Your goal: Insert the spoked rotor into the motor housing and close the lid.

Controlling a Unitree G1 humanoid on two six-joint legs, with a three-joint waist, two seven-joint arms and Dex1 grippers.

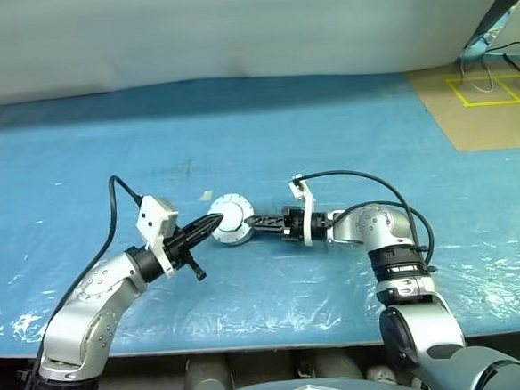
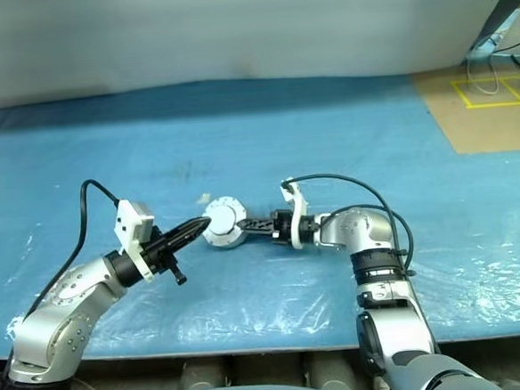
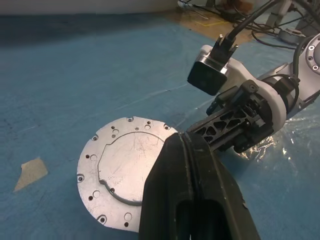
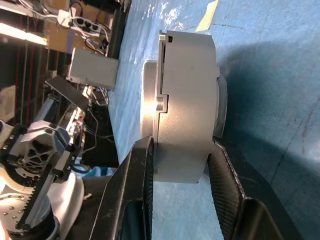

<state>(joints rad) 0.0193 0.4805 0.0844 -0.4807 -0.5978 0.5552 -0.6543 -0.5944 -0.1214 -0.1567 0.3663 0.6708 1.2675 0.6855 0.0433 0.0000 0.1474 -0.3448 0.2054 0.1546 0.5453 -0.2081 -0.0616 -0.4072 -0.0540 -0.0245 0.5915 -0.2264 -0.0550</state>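
Observation:
The motor housing (image 1: 232,219), a squat round silver puck, is held roughly flat just above the blue table. My right gripper (image 1: 247,223) is shut on it, one finger on each flat face (image 4: 187,100). The upper face is a flat silver plate with small holes (image 3: 125,175); I cannot tell whether this is the lid. My left gripper (image 1: 210,225) is shut, holds nothing, and its tip (image 3: 182,137) is at that face. The spoked rotor is out of view.
A blue plastic sheet (image 1: 265,132) covers the table. A small tan scrap (image 1: 206,196) lies just behind the housing. Brown floor with yellow tape marks (image 1: 485,99) and cables lies at the far right. The table's front edge runs close to my body.

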